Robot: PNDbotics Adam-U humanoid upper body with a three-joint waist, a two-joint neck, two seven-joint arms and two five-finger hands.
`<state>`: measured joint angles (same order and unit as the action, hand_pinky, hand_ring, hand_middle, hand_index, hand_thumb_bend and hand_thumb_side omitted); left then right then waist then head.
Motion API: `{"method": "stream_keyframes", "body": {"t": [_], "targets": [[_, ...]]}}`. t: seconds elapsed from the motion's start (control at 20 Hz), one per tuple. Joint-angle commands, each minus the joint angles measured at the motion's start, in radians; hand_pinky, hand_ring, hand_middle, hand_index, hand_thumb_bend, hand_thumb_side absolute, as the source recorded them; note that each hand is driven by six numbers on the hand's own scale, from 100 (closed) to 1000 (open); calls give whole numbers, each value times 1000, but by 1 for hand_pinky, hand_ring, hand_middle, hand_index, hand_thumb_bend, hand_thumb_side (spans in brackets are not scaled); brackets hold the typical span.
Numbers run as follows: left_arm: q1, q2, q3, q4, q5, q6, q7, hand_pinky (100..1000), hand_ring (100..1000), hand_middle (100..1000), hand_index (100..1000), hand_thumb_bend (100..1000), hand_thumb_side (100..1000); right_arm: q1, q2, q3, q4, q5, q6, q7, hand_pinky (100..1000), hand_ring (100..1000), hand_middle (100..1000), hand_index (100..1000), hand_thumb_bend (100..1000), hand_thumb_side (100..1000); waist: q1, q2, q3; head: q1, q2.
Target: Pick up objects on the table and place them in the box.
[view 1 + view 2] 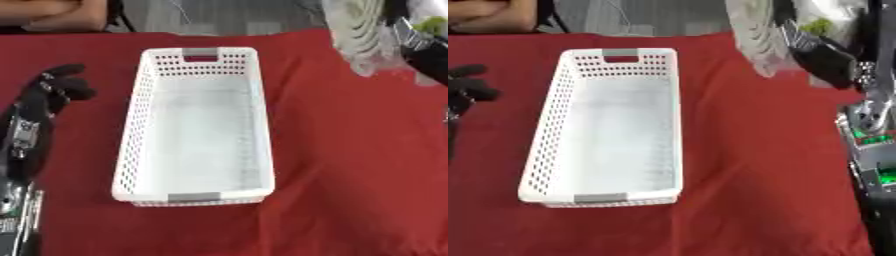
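Fingers (77,90) of the left hand (59,86) are seen curled inward w/ nothing between them; the hand is held just above the red cloth at the worktop's left side, well apart from the box. Its black forearm (24,135) w/ silver parts is seen running down toward the lower left corner.

The right hand (826,59) is seen at the upper right, raised above the worktop's far right part. It is wrapped about a crinkly clear plastic bag (756,30) w/ sth white and ribbed inside and a bit of green (822,24) showing near the top. Fingers appear closed on the bag, though individual fingers are hard to make out behind the plastic. The bag is hung in the air, its lower end near the far right of the box but not over it. The right arm (872,115), silver and black w/ green lights, is seen along the right edge.

The box (131,130), a white perforated plastic basket w/ grey handle inserts at both short ends, is placed lengthwise at the centre of the worktop (350,175), which is covered w/ red cloth. Nothing is seen inside the box; its pale floor is visible.
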<state>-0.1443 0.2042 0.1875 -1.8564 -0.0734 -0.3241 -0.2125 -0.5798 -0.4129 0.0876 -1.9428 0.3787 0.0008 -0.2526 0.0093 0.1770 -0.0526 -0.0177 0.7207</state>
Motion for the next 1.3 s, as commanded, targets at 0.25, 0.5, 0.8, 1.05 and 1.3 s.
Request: {"method": "stream_keyframes", "body": {"t": [0.25,0.5,0.8,1.05,1.3], "targets": [[-2,11,-9,-10,7,-2,-9,719,628,832,740,814,1000,-174,-34,109,28,-6,-36,119,100,100,100,190,100,100,-5,-19,11,-21,-10],[-4,10,-14,-8,9,-2,-16,719,628,832,740,813,1000,-271,-1,205,128,39,-101,222,100,100,100,193,100,105,-5,-16,19,-34,-13],[-7,8,-19,-8,12,-3,-21,720,629,833,740,812,1000,-326,79,289,290,166,-201,303,100,100,100,225,100,227,-3,-14,25,-48,-15],[-9,6,-21,-7,14,-3,-24,720,629,834,739,811,1000,-335,134,342,426,296,-306,368,100,159,232,384,100,326,-3,-13,30,-57,-16],[-10,6,-21,-7,15,-3,-25,720,630,834,739,812,1000,-323,149,411,500,414,-481,616,639,784,845,916,275,784,-3,-12,30,-56,-15]]}}
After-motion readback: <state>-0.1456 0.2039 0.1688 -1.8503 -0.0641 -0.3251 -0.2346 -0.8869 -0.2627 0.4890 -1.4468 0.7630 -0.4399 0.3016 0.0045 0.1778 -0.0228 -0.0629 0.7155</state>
